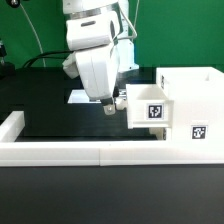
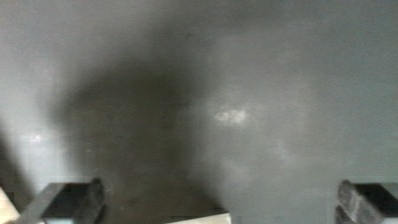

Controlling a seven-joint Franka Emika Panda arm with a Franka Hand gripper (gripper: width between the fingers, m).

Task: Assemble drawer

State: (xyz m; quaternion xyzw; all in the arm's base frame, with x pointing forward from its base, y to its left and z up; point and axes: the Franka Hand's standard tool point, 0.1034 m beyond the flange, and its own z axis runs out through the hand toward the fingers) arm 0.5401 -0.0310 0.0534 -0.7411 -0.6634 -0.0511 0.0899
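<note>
The drawer's big white box housing (image 1: 190, 95) stands at the exterior view's right, with a tag on its front. One small white tray (image 1: 150, 108) with a tag juts out of the housing's side toward the exterior view's left. A second, closed tray partly shows below it. My gripper (image 1: 109, 106) hangs just beside the open tray's outer end, low over the black table. In the wrist view my gripper (image 2: 221, 200) is open and empty. Its fingertips (image 2: 71, 200) stand far apart over bare dark table, with a sliver of white (image 2: 205, 218) at the picture's edge between them.
The long low white border wall (image 1: 80, 152) runs along the near side and up the exterior view's left (image 1: 10, 125). The marker board (image 1: 78, 97) lies flat behind my gripper. Dark table (image 1: 50, 110) lies between the wall and the board.
</note>
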